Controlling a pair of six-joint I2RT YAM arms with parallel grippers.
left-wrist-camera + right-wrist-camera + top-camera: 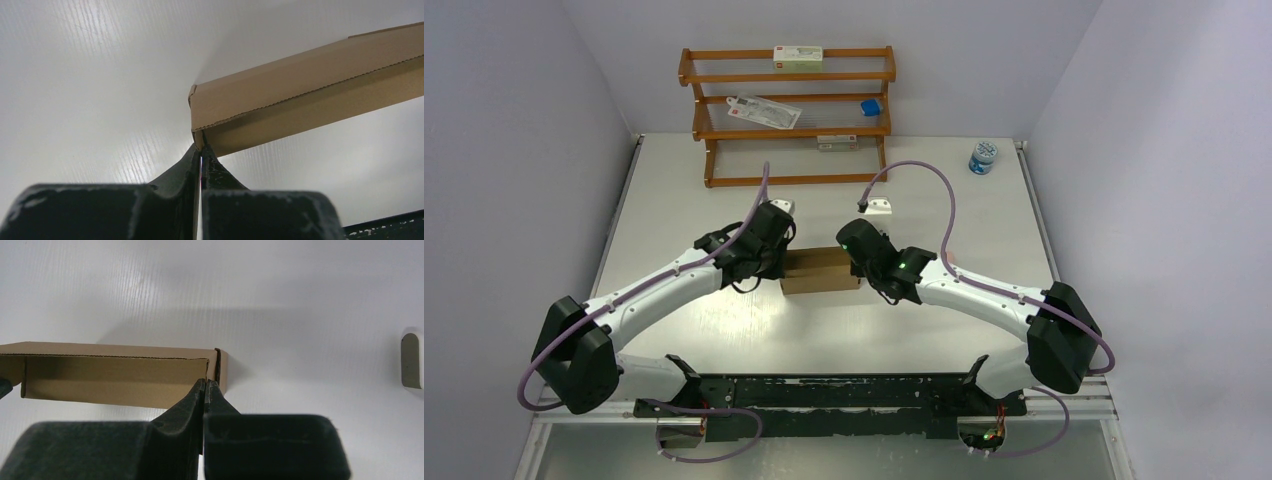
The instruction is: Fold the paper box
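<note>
The paper box [821, 270] is a plain brown cardboard box lying on the white table, between my two arms. In the left wrist view the box [300, 95] runs up to the right. My left gripper [201, 146] is shut, and its tips touch the lower corner of the box's left end. My right gripper [205, 381] is also shut, with its tips against the right end of the box [115, 375], beside a narrow slit at the end flap. From above, the left gripper [782, 262] and the right gripper [856, 262] flank the box's two ends.
A wooden rack [789, 115] holding printed cartons stands at the back of the table. A blue-lidded jar [984, 157] sits at the back right. A small white fitting [879, 207] sits on the back of the right gripper, and a separate pale object shows at the right edge of the right wrist view [412, 360]. The black base frame [824, 395] spans the near edge.
</note>
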